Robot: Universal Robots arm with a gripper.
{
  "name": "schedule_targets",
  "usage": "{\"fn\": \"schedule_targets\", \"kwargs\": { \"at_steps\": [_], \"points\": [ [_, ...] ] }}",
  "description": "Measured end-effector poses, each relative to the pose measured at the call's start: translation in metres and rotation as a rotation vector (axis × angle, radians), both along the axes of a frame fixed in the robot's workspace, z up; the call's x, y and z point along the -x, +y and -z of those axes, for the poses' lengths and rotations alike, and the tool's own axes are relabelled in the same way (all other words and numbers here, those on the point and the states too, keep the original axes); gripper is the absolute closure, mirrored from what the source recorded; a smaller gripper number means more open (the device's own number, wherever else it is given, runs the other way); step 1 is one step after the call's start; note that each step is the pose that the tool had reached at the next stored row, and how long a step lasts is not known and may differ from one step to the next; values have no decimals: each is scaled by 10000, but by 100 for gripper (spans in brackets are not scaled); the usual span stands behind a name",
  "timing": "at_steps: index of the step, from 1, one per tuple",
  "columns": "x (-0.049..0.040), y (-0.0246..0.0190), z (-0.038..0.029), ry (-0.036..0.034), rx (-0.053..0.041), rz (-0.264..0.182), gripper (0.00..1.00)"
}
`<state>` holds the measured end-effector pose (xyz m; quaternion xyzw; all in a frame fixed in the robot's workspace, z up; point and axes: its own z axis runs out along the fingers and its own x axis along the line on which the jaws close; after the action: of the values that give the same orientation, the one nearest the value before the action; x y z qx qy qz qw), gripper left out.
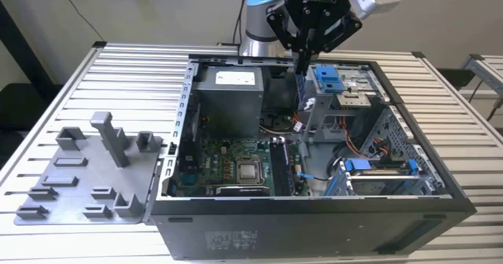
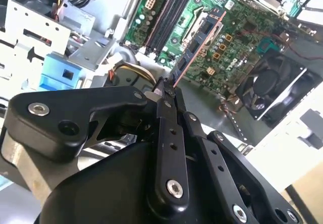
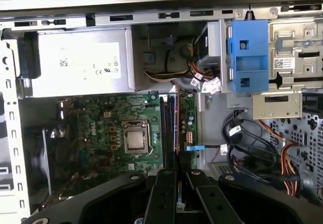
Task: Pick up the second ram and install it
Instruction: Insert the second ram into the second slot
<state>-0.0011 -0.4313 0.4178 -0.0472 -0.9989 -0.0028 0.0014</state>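
My gripper (image 1: 302,59) hangs over the open computer case (image 1: 314,208), shut on the second ram (image 1: 301,90). The ram is a thin blue stick held upright on its long edge, pointing down into the case. In both wrist views I see it edge-on as a thin line (image 2: 199,50) (image 3: 176,128) running out from between the black fingers (image 2: 166,133). It hovers above the dark memory slots (image 3: 169,125) beside the processor socket (image 3: 135,139), clear of the motherboard (image 1: 228,170). I cannot tell whether a stick sits in the neighbouring slot.
A grey power supply (image 1: 228,96) fills the case's far corner. Chunky blue drive-bay clips (image 1: 330,78) and a metal drive cage (image 1: 377,170) stand on the exterior view's right. Cables (image 3: 252,148) lie near the slots. A grey parts fixture (image 1: 86,175) rests left of the case.
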Motion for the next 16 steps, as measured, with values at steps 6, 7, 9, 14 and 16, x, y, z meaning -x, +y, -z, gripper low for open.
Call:
{"fn": "schedule_targets", "kwargs": {
  "at_steps": [6, 7, 9, 14, 16],
  "points": [
    [-1, 0, 4, 0, 0, 683, 86],
    [-1, 0, 5, 0, 0, 685, 86],
    [-2, 0, 11, -1, -2, 677, 86],
    [-14, 0, 66, 0, 3, 448, 86],
    [-15, 0, 98, -1, 8, 209, 86]
  ]
}}
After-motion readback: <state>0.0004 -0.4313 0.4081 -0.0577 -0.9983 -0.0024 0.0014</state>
